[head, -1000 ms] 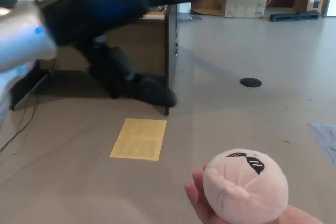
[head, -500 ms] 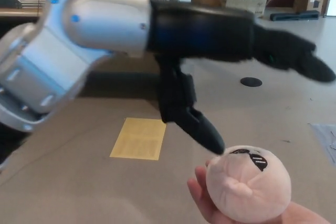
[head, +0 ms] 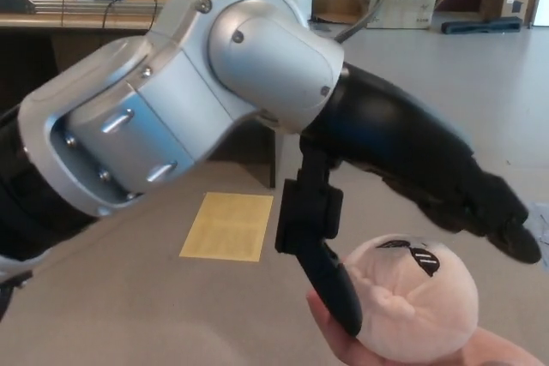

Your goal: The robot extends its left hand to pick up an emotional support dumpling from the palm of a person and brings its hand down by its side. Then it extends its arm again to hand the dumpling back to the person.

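Scene: the robot's left hand [head: 403, 203] reaches across a grey floor [head: 111, 297] to a pink plush dumpling [head: 412, 302] resting in a person's palm [head: 343, 345] at the lower right.
Just changed: the hand has dropped from above the dumpling to bracket it, thumb [head: 330, 285] down its left flank, fingers [head: 489, 212] arched over its top right.
Hand state: fingers spread around the toy, not yet clamped; the thumb appears to touch it, the fingertips hover just above.
Dumpling: in the person's palm, face patch up, unlifted.
Against half a second ago: the silver forearm [head: 171, 100] fills far more of the view, and the thumb, then only at the toy's upper edge, now lies alongside it.
Meaning: the pick-up looks imminent; closing the fingers seems the next need.
Right hand: out of view.
Background: yellow sheet [head: 227, 226] on the floor.
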Controlling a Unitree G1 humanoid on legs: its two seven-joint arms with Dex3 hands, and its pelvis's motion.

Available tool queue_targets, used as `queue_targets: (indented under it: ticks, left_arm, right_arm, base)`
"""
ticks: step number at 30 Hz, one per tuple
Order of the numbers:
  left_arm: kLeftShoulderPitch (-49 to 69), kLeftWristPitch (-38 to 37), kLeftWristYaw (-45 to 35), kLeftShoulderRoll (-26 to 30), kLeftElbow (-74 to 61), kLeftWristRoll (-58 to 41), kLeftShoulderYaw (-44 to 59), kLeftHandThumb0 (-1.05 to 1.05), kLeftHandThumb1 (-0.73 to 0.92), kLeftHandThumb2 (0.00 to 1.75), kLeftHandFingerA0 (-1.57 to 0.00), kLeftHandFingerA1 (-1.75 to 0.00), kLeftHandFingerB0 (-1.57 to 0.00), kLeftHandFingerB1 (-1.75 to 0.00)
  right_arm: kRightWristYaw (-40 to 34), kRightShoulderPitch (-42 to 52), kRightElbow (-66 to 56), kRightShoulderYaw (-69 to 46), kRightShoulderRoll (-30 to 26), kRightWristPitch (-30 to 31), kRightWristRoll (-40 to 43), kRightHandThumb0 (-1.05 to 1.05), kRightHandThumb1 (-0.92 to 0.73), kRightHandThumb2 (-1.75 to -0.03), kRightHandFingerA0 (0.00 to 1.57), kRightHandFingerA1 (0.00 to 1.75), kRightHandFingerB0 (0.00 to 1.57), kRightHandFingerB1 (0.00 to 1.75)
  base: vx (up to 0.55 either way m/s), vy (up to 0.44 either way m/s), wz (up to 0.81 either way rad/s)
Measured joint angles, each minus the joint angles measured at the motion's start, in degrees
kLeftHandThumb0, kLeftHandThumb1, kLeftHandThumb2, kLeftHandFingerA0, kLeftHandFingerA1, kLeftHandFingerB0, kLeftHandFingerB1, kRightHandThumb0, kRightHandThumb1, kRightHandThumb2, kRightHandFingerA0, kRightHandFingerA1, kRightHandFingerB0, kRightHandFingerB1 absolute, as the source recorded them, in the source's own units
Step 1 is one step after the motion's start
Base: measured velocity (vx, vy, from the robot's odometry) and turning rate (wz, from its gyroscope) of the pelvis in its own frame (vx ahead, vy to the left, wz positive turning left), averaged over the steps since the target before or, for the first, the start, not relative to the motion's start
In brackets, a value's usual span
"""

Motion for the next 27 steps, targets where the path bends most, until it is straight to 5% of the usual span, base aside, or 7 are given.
queue_targets:
  ticks: [4,12,13,17,19,27]
  left_arm:
    - [0.00,2.12,-2.04,-0.65,0.03,0.71,-0.49,-0.67,0.39,0.87,0.00,-0.15,0.00,-0.07]
    - [0.66,4.53,-4.42,-2.25,-0.40,2.67,-0.52,-0.71,0.42,0.88,0.00,-0.16,0.00,-0.04]
    - [0.96,4.61,-4.58,-2.37,-0.49,3.00,-0.34,-0.75,0.44,0.88,0.00,-0.16,0.00,-0.02]
    - [2.03,4.51,-4.74,-2.65,-0.68,4.24,-0.07,-0.73,0.43,0.87,0.00,-0.17,0.00,-0.06]
    - [2.30,4.30,-4.78,-2.76,-0.76,4.99,-0.07,-0.70,0.41,0.86,0.00,-0.18,0.00,-0.08]
    - [4.37,3.69,-4.86,-4.23,-1.18,7.83,-0.09,-0.66,0.35,0.85,0.00,-0.23,0.00,-0.16]
  right_arm:
    - [-0.95,-0.03,-0.10,0.96,-0.39,0.34,-0.75,-0.52,-0.63,-0.59,0.74,0.47,0.59,0.41]
    - [-1.99,-0.10,-0.53,1.96,-0.99,0.68,-1.75,-0.53,-0.62,-0.59,0.70,0.46,0.50,0.38]
    - [-2.12,-0.19,-0.54,2.11,-1.00,0.82,-1.82,-0.55,-0.50,-0.83,0.65,0.58,0.50,0.53]
    - [-2.60,-0.43,-0.54,2.38,-1.02,0.99,-2.04,-0.48,-0.64,-0.59,0.68,0.47,0.56,0.42]
    - [-2.86,-0.47,-0.52,2.53,-1.04,0.97,-2.21,-0.44,-0.64,-0.59,0.79,0.51,0.63,0.44]
    - [-2.93,-0.73,-0.11,2.93,-1.29,0.34,-2.60,-0.46,-0.65,-0.60,0.63,0.43,0.56,0.40]
  base:
    - [0.00,0.000,0.00]
    - [0.00,0.000,0.00]
    - [0.00,0.000,0.00]
    - [0.00,0.000,0.00]
    - [0.00,0.000,0.00]
    - [0.00,0.000,0.00]
